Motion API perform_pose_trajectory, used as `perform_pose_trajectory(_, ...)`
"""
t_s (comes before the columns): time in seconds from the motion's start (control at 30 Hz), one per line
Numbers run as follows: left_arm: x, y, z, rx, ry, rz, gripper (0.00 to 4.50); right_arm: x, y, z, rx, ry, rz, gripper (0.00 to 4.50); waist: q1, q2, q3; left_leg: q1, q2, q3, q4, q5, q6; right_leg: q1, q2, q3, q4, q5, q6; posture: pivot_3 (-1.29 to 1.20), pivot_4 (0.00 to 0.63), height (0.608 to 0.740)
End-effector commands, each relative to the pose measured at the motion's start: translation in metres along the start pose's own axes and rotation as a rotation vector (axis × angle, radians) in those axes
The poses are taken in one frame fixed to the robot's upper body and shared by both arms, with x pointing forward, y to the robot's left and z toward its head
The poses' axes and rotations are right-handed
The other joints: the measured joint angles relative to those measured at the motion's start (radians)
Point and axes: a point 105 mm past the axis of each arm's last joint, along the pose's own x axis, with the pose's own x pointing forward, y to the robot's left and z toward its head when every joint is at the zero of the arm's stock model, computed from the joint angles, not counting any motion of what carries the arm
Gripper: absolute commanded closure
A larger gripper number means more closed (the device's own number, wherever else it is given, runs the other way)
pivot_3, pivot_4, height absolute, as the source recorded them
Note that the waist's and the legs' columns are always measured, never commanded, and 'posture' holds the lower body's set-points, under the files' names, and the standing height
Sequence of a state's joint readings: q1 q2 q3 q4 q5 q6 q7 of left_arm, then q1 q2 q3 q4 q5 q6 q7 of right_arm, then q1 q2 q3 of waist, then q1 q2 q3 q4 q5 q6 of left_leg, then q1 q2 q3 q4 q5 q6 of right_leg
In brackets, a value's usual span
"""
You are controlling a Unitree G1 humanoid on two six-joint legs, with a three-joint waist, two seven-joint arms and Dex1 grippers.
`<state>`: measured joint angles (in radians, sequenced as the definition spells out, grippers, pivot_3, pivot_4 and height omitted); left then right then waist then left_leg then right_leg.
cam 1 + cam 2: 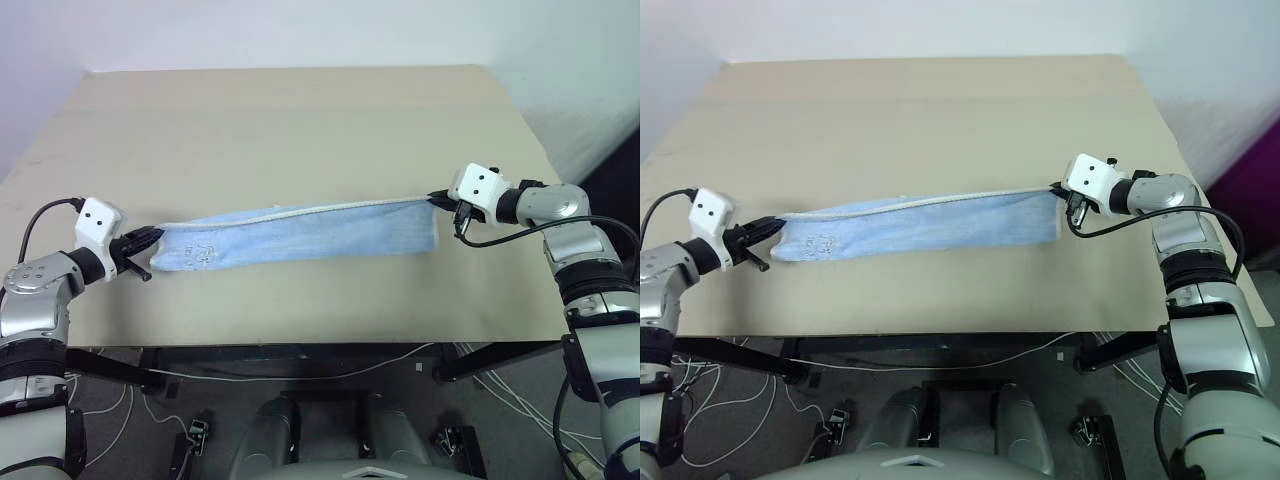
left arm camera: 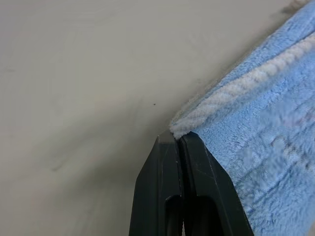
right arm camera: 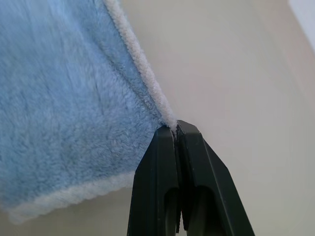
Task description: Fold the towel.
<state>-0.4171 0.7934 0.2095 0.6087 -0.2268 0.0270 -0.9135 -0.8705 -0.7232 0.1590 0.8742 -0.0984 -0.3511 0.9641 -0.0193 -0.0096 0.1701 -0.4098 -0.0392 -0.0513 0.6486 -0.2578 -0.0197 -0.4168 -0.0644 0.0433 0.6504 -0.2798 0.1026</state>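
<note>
The left gripper (image 1: 150, 241) is clamped tight on one upper corner of the towel (image 1: 300, 236), its two black fingers (image 2: 189, 187) pressed together with the whitish hem pinched at their tips. The right gripper (image 1: 438, 198) grips the opposite upper corner the same way, fingers (image 3: 162, 182) closed on the end of the hem.

Between them the towel is stretched into a long band across the near part of the table (image 1: 300, 120), the right end held a little farther from the robot than the left. It is light blue, soft and fuzzy, with a whitish corded hem running along the top edge from one gripper to the other and another pale hem along the short edge by the right gripper. A faint mark shows near its left end. The cloth's top edge is taut; whether its lower edge touches the tabletop cannot be told.
</note>
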Motion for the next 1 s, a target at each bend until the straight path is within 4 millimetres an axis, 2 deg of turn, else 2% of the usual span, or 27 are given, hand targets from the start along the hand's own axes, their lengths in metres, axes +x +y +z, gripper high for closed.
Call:
perform_pose_trajectory(0.03,-0.003,0.006,-0.003,0.016,0.022,0.019,4.5,-0.001,-0.01,0.006,-0.019,-0.022,-0.042,4.48,-0.001,0.0,0.0,0.0,0.0,0.0,0.0,0.0,0.0,0.0,0.0,0.0,0.0,0.0,0.0,0.0,0.15,0.74)
perform_pose_trajectory(0.07,-0.003,0.006,-0.005,0.012,0.032,0.02,4.5,0.001,-0.008,0.005,-0.011,-0.025,-0.035,4.48,-0.001,0.0,0.0,0.0,0.0,0.0,0.0,0.0,0.0,0.0,0.0,0.0,0.0,0.0,0.0,0.0,0.15,0.74)
perform_pose_trajectory(0.17,-0.003,0.01,-0.008,-0.013,0.034,0.04,3.83,0.002,-0.008,0.003,0.005,-0.023,-0.041,3.83,0.0,0.0,0.0,0.0,0.0,0.0,0.0,0.0,0.0,0.0,0.0,0.0,0.0,0.0,0.0,0.0,0.15,0.74)
perform_pose_trajectory(0.4,-0.005,0.014,-0.006,-0.032,0.024,0.064,1.42,-0.002,-0.02,0.006,0.025,-0.038,-0.107,1.37,-0.001,0.0,0.0,0.0,0.0,0.0,0.001,0.0,0.0,0.0,0.0,0.0,0.001,0.0,0.0,0.0,0.15,0.74)
perform_pose_trajectory(0.53,-0.011,0.024,-0.01,-0.039,0.033,0.133,0.08,-0.008,-0.03,0.009,0.024,-0.055,-0.163,0.03,0.001,0.0,0.0,0.0,0.0,0.0,0.001,0.0,0.0,0.0,0.0,0.0,0.001,0.0,0.0,0.0,0.15,0.74)
perform_pose_trajectory(0.8,-0.02,0.054,-0.015,-0.192,0.007,0.341,0.03,-0.019,-0.038,0.014,0.032,-0.097,-0.279,0.0,0.0,0.0,0.0,0.0,0.0,0.0,0.001,0.0,0.0,-0.001,0.0,0.0,0.002,0.0,0.0,0.0,0.15,0.74)
perform_pose_trajectory(0.9,-0.025,0.056,-0.014,-0.199,-0.015,0.355,0.03,-0.027,-0.035,0.017,0.128,-0.156,-0.304,0.0,0.002,0.0,0.0,0.0,0.0,0.0,0.001,0.0,0.0,-0.001,0.0,0.0,0.002,0.0,0.0,0.0,0.15,0.74)
perform_pose_trajectory(1.0,-0.032,0.056,-0.018,-0.192,-0.005,0.35,0.03,-0.038,-0.023,0.02,0.258,-0.212,-0.299,0.0,0.004,0.0,0.0,0.0,0.0,0.0,0.001,0.0,0.0,0.0,0.0,0.0,0.003,0.0,0.0,0.0,0.15,0.74)
